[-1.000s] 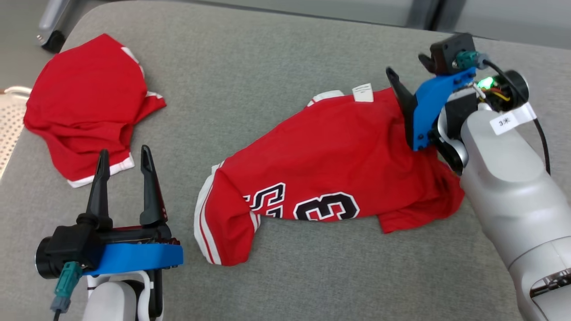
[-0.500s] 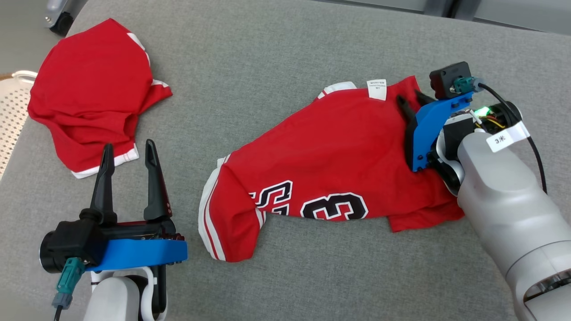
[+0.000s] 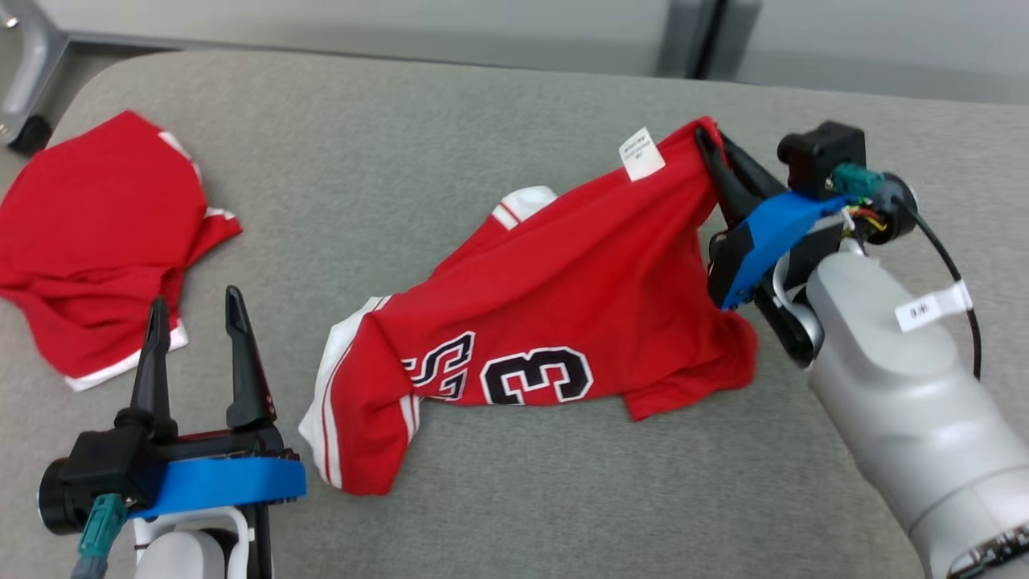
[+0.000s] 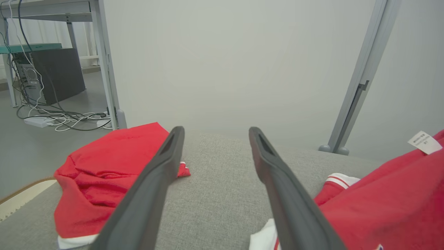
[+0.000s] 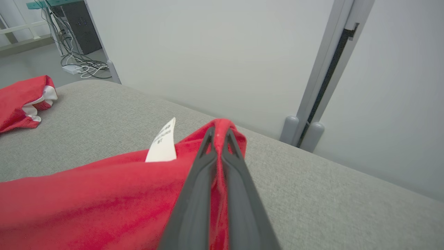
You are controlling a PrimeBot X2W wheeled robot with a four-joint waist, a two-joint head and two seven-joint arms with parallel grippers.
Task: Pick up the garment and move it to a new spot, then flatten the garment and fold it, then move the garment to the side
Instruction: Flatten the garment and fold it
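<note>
The garment (image 3: 555, 297) is a red jersey with white trim and black-and-white numbers, crumpled across the middle of the grey table (image 3: 418, 137). My right gripper (image 3: 707, 141) is shut on the garment's top right edge and holds that corner lifted off the table, close to a white label (image 3: 641, 153). In the right wrist view the fingers (image 5: 204, 163) pinch a fold of the red garment (image 5: 86, 211). My left gripper (image 3: 193, 310) stands open at the lower left, apart from the garment, with nothing between its fingers (image 4: 152, 180).
A second red garment (image 3: 96, 241) lies bunched at the table's left end and appears in the left wrist view as the second garment (image 4: 104, 173). A grey wall and a metal post (image 4: 360, 80) stand behind the table's far edge. Cables lie on the floor (image 4: 62, 119).
My right gripper has closed on the garment's top right edge and lifted it. The head camera has shifted, so the whole scene sits differently. The left gripper stays open.
</note>
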